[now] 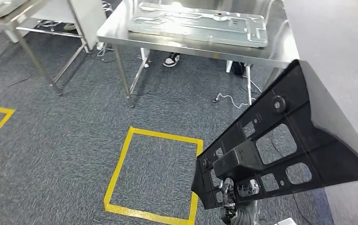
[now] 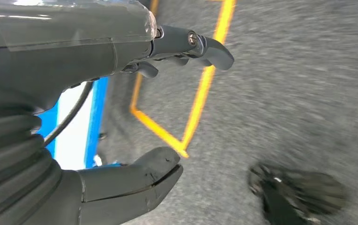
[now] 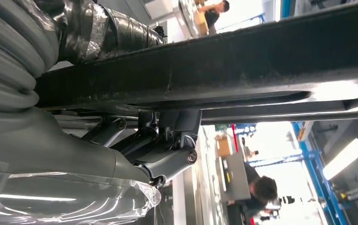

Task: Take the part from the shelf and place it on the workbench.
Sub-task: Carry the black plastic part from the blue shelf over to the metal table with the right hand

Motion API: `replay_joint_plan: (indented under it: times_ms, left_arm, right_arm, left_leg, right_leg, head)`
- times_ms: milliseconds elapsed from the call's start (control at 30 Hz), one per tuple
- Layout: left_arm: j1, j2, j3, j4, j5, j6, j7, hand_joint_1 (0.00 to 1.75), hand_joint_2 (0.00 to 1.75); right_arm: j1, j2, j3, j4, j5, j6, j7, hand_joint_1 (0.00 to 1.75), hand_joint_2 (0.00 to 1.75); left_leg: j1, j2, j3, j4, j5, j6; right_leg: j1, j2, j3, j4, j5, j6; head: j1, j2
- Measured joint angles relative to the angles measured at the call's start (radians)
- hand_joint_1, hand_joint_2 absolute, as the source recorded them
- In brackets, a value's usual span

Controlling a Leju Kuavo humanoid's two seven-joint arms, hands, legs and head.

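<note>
The right hand [image 1: 233, 194] comes up from the lower edge of the head view at about 5 o'clock and grips a large black plastic part, roughly triangular with ribs and cut-out windows [image 1: 280, 145]. It holds the part by its lower end, and the part slants up toward 2 o'clock, carried in the air above the grey carpet floor [image 1: 64, 154]. In the right wrist view the dark fingers [image 3: 167, 140] curl up against the underside of the part's long black edge [image 3: 242, 61], and the grey ribbed cover sits close behind them, so this hand is clamped on the part. The left hand [image 2: 167, 103] hangs over the carpet with nothing in it; its thick grey thumb [image 2: 135, 183] and its darker fingers [image 2: 200, 44] stand well apart, with a wide gap between them. Below it lie a line of yellow floor tape [image 2: 200, 98] and a blurred dark object [image 2: 299, 192] that I cannot make out. On the floor at 6 o'clock in the head view is a square marked in yellow tape [image 1: 121, 164], just beside the part's lower end. At 12 o'clock stands a shiny steel tabletop [image 1: 116, 30] carrying a flat pale grey metal panel [image 1: 200, 23]. A shoe [image 1: 171, 59] shows under it.
</note>
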Motion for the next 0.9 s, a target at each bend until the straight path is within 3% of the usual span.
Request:
replay_joint_plan:
  times_ms: [67,100,133,167,233,300,400,433,500,567,600,633,667,700,767,800,833,900]
  left_arm:
    - [0.001,0.002,0.001,0.000,0.000,-0.002,-0.003,0.00,1.75]
    - [0.003,0.002,0.001,0.000,-0.002,-0.002,-0.002,0.00,1.75]
    - [0.005,0.002,0.001,0.000,-0.004,-0.003,-0.001,0.00,1.75]
    - [0.008,0.002,0.001,0.000,-0.007,-0.002,0.001,0.00,1.75]
    - [0.013,0.002,0.001,0.000,-0.015,0.001,0.003,0.00,1.75]
    - [0.012,0.002,0.000,0.000,-0.025,0.007,0.009,0.00,1.75]
    - [0.006,0.002,-0.003,0.000,-0.032,0.012,0.017,0.00,1.75]
    - [0.005,0.000,-0.004,0.000,-0.032,0.011,0.018,0.00,1.75]
    - [0.005,-0.001,-0.004,0.000,-0.029,0.006,0.019,0.00,1.75]
    - [0.009,-0.002,-0.003,0.000,-0.025,0.001,0.019,0.00,1.75]
    - [0.012,-0.002,-0.003,0.000,-0.024,-0.001,0.019,0.00,1.75]
    - [0.015,-0.002,-0.003,0.000,-0.023,-0.001,0.019,0.00,1.75]
    - [0.017,-0.002,-0.003,0.000,-0.023,-0.001,0.020,0.00,1.75]
    - [0.018,-0.002,-0.003,0.000,-0.022,-0.001,0.021,0.00,1.75]
    - [0.018,-0.004,-0.003,0.000,-0.022,-0.001,0.024,0.00,1.75]
    - [0.018,-0.004,-0.003,0.000,-0.022,-0.001,0.024,0.00,1.75]
    - [0.017,-0.005,-0.003,0.000,-0.022,-0.001,0.025,0.00,1.75]
    - [0.015,-0.005,-0.003,0.000,-0.022,0.002,0.026,0.00,1.75]
  right_arm:
    - [-0.004,0.007,-0.004,0.003,0.005,0.006,0.000,1.75,1.75]
    - [-0.006,0.010,-0.006,0.004,0.005,0.006,0.000,1.75,1.75]
    - [-0.006,0.012,-0.008,0.007,0.006,0.005,0.000,1.75,1.75]
    - [-0.005,0.014,-0.011,0.008,0.006,0.004,0.000,1.75,1.75]
    - [-0.001,0.020,-0.016,0.009,0.007,0.003,0.000,1.75,1.75]
    - [0.002,0.027,-0.023,0.009,0.018,-0.002,0.000,1.75,1.75]
    - [0.005,0.038,-0.034,0.012,0.068,-0.042,0.005,1.75,1.75]
    - [0.006,0.041,-0.038,0.015,0.088,-0.062,0.009,1.75,1.75]
    - [0.006,0.045,-0.044,0.021,0.123,-0.095,0.015,1.75,1.75]
    - [0.005,0.047,-0.046,0.028,0.153,-0.119,0.018,1.75,1.75]
    - [0.004,0.047,-0.045,0.032,0.167,-0.128,0.019,1.75,1.75]
    - [0.004,0.047,-0.045,0.038,0.179,-0.136,0.021,1.75,1.75]
    - [0.004,0.047,-0.045,0.044,0.189,-0.144,0.024,1.75,1.75]
    - [0.004,0.047,-0.045,0.050,0.197,-0.151,0.028,1.75,1.75]
    - [0.004,0.046,-0.044,0.060,0.210,-0.163,0.032,1.75,1.75]
    - [0.003,0.045,-0.043,0.065,0.214,-0.169,0.033,1.75,1.75]
    - [0.003,0.044,-0.042,0.070,0.216,-0.174,0.033,1.75,1.75]
    - [0.002,0.041,-0.039,0.079,0.219,-0.186,0.035,1.75,1.75]
  left_leg:
    - [0.002,-0.055,-0.059,0.113,-0.057,-0.002]
    - [0.002,-0.067,-0.094,0.174,-0.079,-0.004]
    - [0.003,-0.071,-0.120,0.213,-0.083,-0.006]
    - [0.003,-0.073,-0.132,0.218,-0.066,-0.008]
    - [0.006,-0.082,-0.107,0.126,0.012,-0.011]
    - [0.008,-0.108,-0.074,0.026,0.060,-0.007]
    - [0.003,-0.120,-0.067,-0.001,0.062,0.013]
    - [0.004,-0.116,-0.065,-0.005,0.063,0.020]
    - [0.007,-0.108,-0.059,-0.014,0.065,0.034]
    - [0.008,-0.101,-0.055,-0.020,0.058,0.042]
    - [0.006,-0.096,-0.052,-0.020,0.052,0.045]
    - [0.006,-0.090,-0.047,-0.020,0.045,0.044]
    - [0.005,-0.085,-0.038,-0.021,0.038,0.042]
    - [0.006,-0.081,-0.028,-0.021,0.030,0.041]
    - [0.007,-0.075,-0.002,-0.023,0.013,0.035]
    - [0.006,-0.073,0.008,-0.024,0.005,0.030]
    - [0.006,-0.071,0.017,-0.028,-0.002,0.024]
    - [0.005,-0.067,0.036,-0.041,-0.016,0.009]
  right_leg:
    - [-0.005,0.023,0.005,-0.007,0.003,-0.007]
    - [-0.004,0.037,0.005,-0.006,0.002,-0.010]
    - [-0.004,0.053,0.006,-0.005,0.001,-0.010]
    - [-0.004,0.070,0.007,-0.002,-0.001,-0.009]
    - [-0.007,0.099,0.007,0.009,-0.009,-0.003]
    - [-0.006,0.118,0.001,0.028,-0.020,0.007]
    - [-0.005,0.131,-0.007,0.037,-0.026,0.025]
    - [-0.007,0.129,-0.007,0.037,-0.026,0.030]
    - [-0.006,0.097,-0.022,0.069,-0.044,0.039]
    - [-0.007,0.052,-0.080,0.175,-0.087,0.048]
    - [-0.009,0.041,-0.119,0.241,-0.106,0.052]
    - [-0.011,0.035,-0.151,0.289,-0.111,0.054]
    - [-0.013,0.032,-0.166,0.304,-0.098,0.055]
    - [-0.013,0.031,-0.162,0.281,-0.067,0.055]
    - [-0.012,0.024,-0.111,0.158,0.008,0.048]
    - [-0.008,0.019,-0.085,0.102,0.024,0.043]
    - [-0.003,0.014,-0.067,0.067,0.023,0.037]
    - [0.005,0.013,-0.051,0.052,-0.007,0.024]
  head:
    - [0.000,0.000]
    - [-0.001,0.000]
    - [-0.001,0.000]
    - [-0.001,0.000]
    - [-0.001,0.000]
    - [-0.001,0.000]
    - [0.000,0.000]
    - [0.000,0.000]
    - [0.000,0.000]
    - [0.001,0.000]
    - [0.001,0.000]
    - [0.001,0.000]
    - [0.001,0.000]
    - [0.001,0.000]
    - [0.001,0.000]
    - [0.001,0.000]
    - [0.001,0.000]
    - [0.001,0.000]
